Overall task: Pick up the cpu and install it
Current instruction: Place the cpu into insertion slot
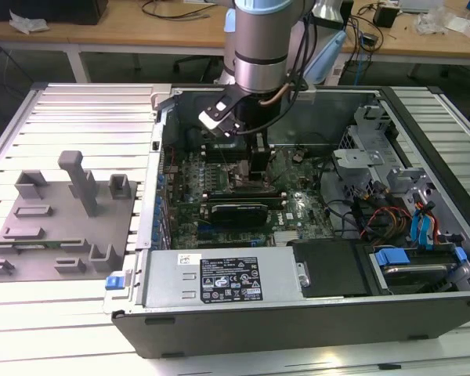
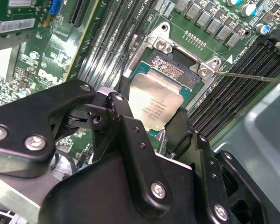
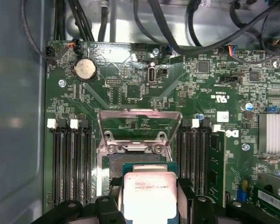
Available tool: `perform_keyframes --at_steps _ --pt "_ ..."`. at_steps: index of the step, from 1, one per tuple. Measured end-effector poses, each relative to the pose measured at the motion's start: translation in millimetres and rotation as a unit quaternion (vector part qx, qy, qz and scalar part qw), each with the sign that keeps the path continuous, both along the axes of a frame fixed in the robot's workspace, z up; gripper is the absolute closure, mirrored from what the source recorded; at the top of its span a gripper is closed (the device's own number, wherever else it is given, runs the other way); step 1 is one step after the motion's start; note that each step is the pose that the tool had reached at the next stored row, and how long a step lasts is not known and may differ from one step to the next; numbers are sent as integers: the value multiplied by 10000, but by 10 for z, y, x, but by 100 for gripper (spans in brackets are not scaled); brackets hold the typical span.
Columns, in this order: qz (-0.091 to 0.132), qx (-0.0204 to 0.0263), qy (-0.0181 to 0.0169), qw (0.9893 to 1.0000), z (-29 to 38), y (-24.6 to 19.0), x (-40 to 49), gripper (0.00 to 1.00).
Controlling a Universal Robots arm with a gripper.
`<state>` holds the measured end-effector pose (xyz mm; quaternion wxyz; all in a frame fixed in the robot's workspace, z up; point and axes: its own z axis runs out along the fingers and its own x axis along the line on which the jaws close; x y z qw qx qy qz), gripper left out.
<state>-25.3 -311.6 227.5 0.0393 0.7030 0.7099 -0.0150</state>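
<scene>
Pickup done; seating outstanding. At upper centre of the exterior view the gripper (image 1: 257, 174) stands inside the computer case (image 1: 298, 333). In the first wrist view it clasps the cpu (image 3: 149, 196) by its edges, just over the open socket (image 3: 137, 161), apparently not yet seated.

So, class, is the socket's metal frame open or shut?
Open: in the first wrist view the frame stands swung up, the socket bare beyond the cpu.
</scene>
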Motion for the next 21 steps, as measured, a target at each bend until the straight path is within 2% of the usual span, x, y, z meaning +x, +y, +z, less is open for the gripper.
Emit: perform_keyframes --at_steps 3,8,16,21 --pt "0 -1 -1 10000 -36 25 0 45" --pt "0 -12 0 10000 -113 28 0 45" --pt "0 -11 -1 10000 -125 42 -6 45" --pt "1 -15 -1 10000 -158 51 -17 45"
